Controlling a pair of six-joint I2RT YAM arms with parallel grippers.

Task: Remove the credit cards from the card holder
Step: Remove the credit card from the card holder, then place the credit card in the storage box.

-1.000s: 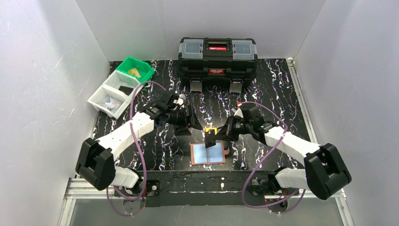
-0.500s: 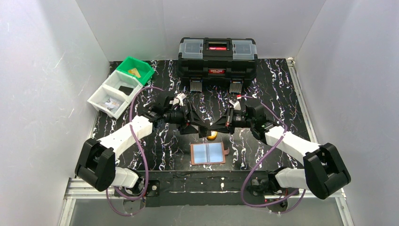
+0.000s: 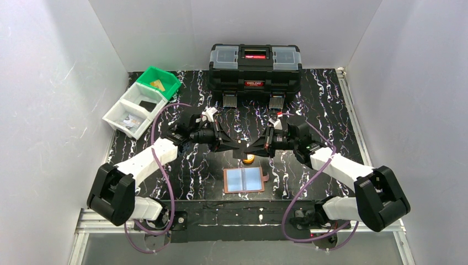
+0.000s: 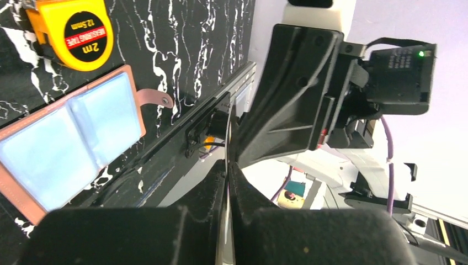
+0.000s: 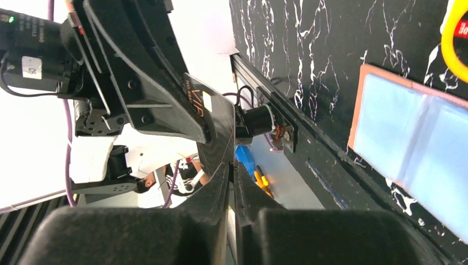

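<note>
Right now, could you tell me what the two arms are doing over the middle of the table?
They are meeting in mid-air above the table. The left gripper and the right gripper are both pinching one dark card between them, which looks like a handover. The card holder lies open and flat below them, looking empty, with a yellow tape measure just beyond it.
</note>
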